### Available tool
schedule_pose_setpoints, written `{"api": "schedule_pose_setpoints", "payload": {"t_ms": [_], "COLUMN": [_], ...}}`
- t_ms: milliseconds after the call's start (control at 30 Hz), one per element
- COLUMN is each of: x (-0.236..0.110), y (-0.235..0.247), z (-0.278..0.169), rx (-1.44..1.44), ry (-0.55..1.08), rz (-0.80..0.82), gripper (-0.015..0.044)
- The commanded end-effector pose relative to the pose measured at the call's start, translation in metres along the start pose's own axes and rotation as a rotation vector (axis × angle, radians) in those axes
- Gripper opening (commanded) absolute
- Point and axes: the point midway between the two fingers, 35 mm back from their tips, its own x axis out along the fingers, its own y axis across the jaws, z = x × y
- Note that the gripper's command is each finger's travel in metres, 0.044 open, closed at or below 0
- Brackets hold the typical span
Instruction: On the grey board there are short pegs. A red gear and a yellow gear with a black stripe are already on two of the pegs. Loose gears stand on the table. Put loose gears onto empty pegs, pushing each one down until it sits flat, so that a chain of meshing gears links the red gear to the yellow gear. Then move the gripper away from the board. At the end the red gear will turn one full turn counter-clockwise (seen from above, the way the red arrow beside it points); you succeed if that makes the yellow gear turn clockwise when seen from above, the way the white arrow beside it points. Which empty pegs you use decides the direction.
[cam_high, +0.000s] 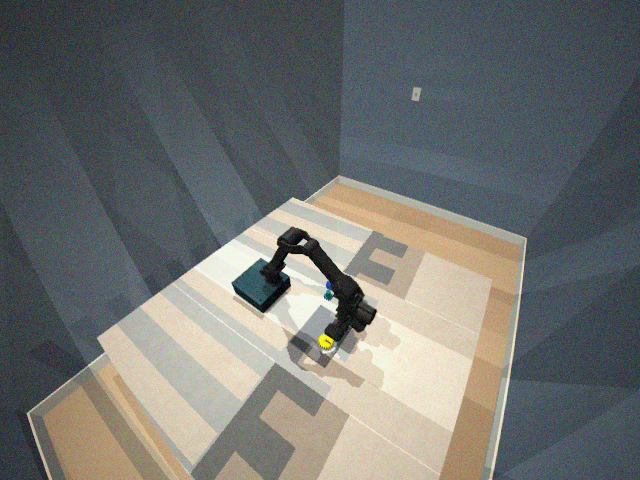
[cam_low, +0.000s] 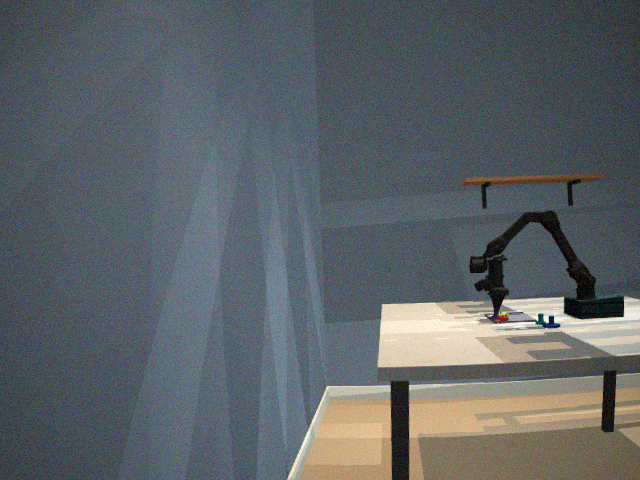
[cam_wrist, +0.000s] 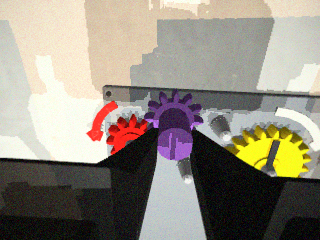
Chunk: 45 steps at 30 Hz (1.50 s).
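My gripper (cam_wrist: 174, 136) (cam_low: 496, 308) is shut on the upright handle of the purple gear (cam_wrist: 175, 103). The purple gear is low over the grey board (cam_wrist: 250, 94) (cam_high: 322, 313), right beside the red gear (cam_wrist: 116, 139) (cam_low: 503, 320); whether it sits flat is hidden. The yellow gear (cam_wrist: 290, 156) (cam_high: 325, 343) is to the right in the wrist view. One empty peg (cam_wrist: 225, 134) stands between the purple and yellow gears, another peg (cam_wrist: 187, 177) nearer the fingers. A teal gear (cam_high: 328, 295) (cam_low: 540, 319) and a blue gear (cam_high: 328, 284) (cam_low: 551, 324) stand loose on the table.
The red arrow (cam_wrist: 97, 122) curves beside the red gear, and the white arrow (cam_wrist: 300, 117) beside the yellow one. The loose gears stand off the board on the table (cam_low: 434, 341). The arm's base block (cam_high: 261, 284) (cam_low: 594, 306) is at the table's back. Shadows cross the board.
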Motion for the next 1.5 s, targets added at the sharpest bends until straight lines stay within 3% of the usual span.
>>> {"api": "schedule_pose_setpoints", "payload": {"t_ms": [0, 733, 900, 1067, 1267, 1367, 1467], "x": [0.001, 0.004, 0.003, -0.003, -0.044, -0.046, -0.04], "y": [0.0, 0.0, 0.0, 0.0, 0.0, 0.0, 0.022], "z": [0.0, 0.001, 0.001, 0.001, 0.001, 0.001, -0.015], "rx": [-0.027, 0.476, 0.421, 0.34, 0.225, 0.22, 0.268], "ry": [0.0, 0.0, 0.0, 0.0, 0.0, 0.0, 0.008], "rz": [0.002, 0.002, 0.002, 0.002, 0.002, 0.002, 0.004], "gripper": [0.0, 0.0, 0.0131, 0.014, 0.014, 0.014, 0.0219]}}
